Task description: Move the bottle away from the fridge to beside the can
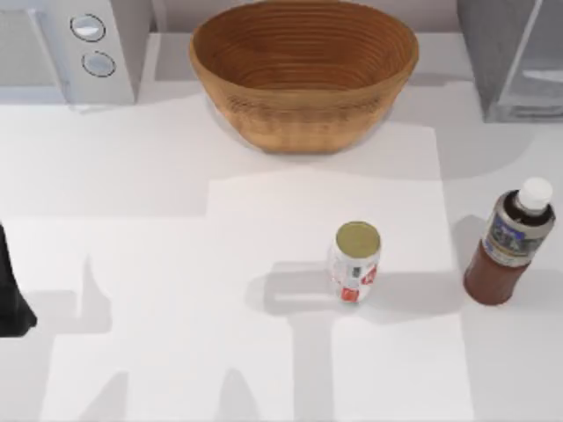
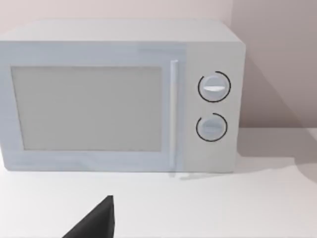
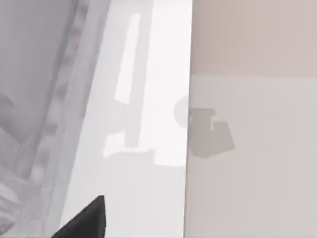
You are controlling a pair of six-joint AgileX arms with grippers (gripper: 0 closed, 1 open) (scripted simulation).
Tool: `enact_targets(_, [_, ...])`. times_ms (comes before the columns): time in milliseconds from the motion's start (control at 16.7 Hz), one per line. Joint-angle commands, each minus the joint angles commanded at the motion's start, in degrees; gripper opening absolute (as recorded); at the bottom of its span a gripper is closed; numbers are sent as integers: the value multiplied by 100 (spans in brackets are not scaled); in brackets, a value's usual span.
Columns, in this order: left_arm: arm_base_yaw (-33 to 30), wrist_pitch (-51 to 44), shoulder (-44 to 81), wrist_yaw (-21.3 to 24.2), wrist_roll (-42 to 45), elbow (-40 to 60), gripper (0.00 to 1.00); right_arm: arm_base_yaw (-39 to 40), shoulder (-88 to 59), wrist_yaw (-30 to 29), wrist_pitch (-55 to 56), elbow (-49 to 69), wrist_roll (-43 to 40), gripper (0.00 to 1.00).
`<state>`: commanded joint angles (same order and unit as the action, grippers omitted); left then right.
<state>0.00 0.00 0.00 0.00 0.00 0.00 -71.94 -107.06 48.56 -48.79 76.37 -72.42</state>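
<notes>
Two task items: you have the bottle point(image 1: 509, 248) and the can point(image 1: 355, 261) both upright on the white surface point(image 1: 132, 264), near each other but apart.
Bottle: it stands toward 4 o'clock of the top view, close to the right edge, with the can at its 9 o'clock.
Can: it sits just right of centre, gold top up.
Fridge point(image 1: 510, 53): you find it at 1 o'clock, in the far right corner, well apart from the bottle at its 6 o'clock.
Basket point(image 1: 303, 70): brown woven bowl at 12 o'clock, beyond the can.
Microwave point(image 2: 119, 96): white, two round dials, at 11 o'clock; your left wrist camera faces its door.
Left arm point(image 1: 13, 294): dark shape at 9 o'clock on the left edge; you cannot tell how its tool stands.
Right tool: a dark tip point(image 3: 84, 220) shows by the fridge wall; you cannot tell its state.
</notes>
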Motion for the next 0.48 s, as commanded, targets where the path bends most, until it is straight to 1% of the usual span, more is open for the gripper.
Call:
enact_targets(240, [0, 0, 0, 0, 0, 0, 100, 1000, 8, -293, 1576, -88, 1915, 100])
enact_targets(360, [0, 0, 0, 0, 0, 0, 100, 1383, 62, -398, 2264, -131, 2663, 100])
enact_targets(480, [0, 0, 0, 0, 0, 0, 100, 1662, 136, -467, 2788, -166, 3200, 100])
